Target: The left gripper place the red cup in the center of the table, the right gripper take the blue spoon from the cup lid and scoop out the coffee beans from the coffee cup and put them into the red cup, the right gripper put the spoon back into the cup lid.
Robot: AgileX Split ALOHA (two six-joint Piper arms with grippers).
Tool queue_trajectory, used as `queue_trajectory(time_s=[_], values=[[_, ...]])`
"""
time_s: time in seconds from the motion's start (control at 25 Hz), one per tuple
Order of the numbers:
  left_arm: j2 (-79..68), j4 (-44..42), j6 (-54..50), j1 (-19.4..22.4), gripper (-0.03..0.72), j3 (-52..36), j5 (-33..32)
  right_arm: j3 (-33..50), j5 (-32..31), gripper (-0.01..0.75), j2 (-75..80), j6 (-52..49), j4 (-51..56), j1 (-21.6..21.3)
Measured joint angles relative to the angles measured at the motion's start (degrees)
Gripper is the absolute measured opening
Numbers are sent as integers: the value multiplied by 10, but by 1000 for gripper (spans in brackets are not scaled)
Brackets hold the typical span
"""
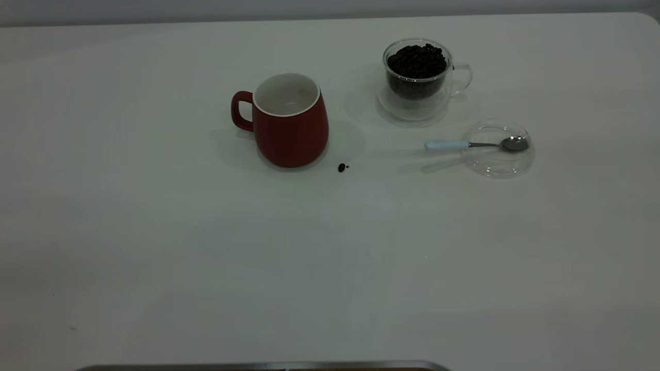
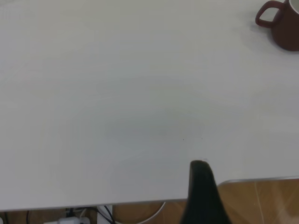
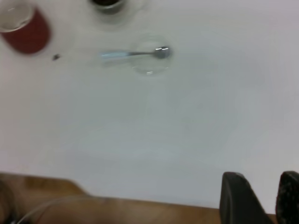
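The red cup (image 1: 289, 121) stands upright near the middle of the table (image 1: 154, 257), handle to the left, its white inside showing. The coffee cup (image 1: 418, 77), full of coffee beans (image 1: 416, 61), is at the back right. In front of it the blue spoon (image 1: 446, 145) rests with its bowl in the cup lid (image 1: 497, 152). Neither arm shows in the exterior view. My left gripper (image 2: 252, 186) hangs over the table's near edge, open and empty, with one finger (image 2: 202, 191) in view and the red cup (image 2: 280, 23) far off. My right gripper (image 3: 264, 189) is open and empty, well short of the spoon (image 3: 133, 54).
One stray bean (image 1: 341, 167) lies on the table just right of the red cup. A metal-edged strip (image 1: 263, 367) runs along the bottom of the exterior view. Wooden floor (image 2: 261, 200) and cables show beyond the table edge in the wrist views.
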State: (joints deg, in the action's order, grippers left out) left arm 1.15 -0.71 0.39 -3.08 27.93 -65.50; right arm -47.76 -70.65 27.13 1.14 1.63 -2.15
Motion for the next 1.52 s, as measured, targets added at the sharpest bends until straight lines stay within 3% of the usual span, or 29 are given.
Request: queue_trajectory(time_s=[0.16,0.28,0.64,0.96,1.52], values=[[0,0,0,0,580,0,0,115,0,241,-135,-5,-27,0],[0,0,0,0,580,0,0,180,7,241,-151,-6,-25,0],[0,0,0,0,580,0,0,208,66,241,-165,0,0,4],[0,0,1,0,580,0,0,208,67,241,-280,0,0,4],[0,0,1,0,580,0,0,208,66,241,-280,0,0,4]])
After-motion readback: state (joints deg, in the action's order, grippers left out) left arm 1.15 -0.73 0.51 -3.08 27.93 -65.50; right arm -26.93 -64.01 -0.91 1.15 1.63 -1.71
